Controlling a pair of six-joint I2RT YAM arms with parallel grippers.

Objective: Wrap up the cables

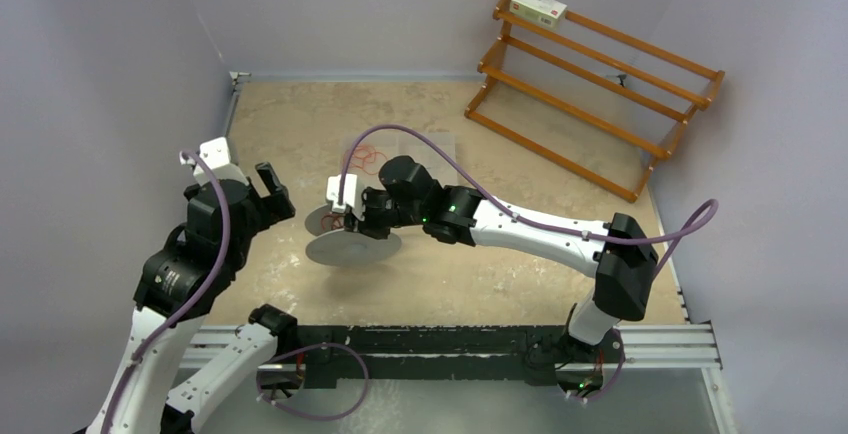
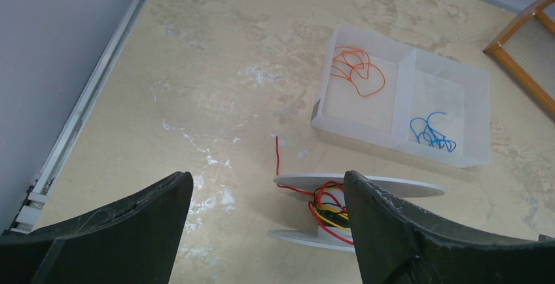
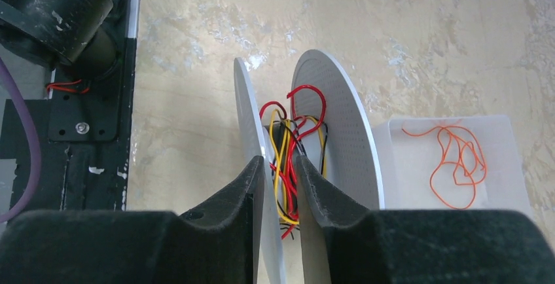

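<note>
We see the right end effector closed down to a narrow gap on the white spool, with the edge of one flange and a tangle of red, yellow and black wound cables caught between its dark fingers. We cannot tell whether the pads press on the flange alone or on the strands as well. From above, the right arm reaches leftward across the counter and holds the spool over the left part of it. The left end effector stands wide open and grips nothing, hovering near the spool on its left side, apart from it. In the left wrist view the spool's two flanges lie one above the other, and a loose red strand sticks up from the upper flange onto the counter beside it. Just beyond the spool sits a translucent two-compartment tray. We find a curly orange cable in its left compartment and a blue cable in its right one, both lying loose and untouched. A wooden rack stands at the far right corner of the counter, with a small box on its top rail.
</note>
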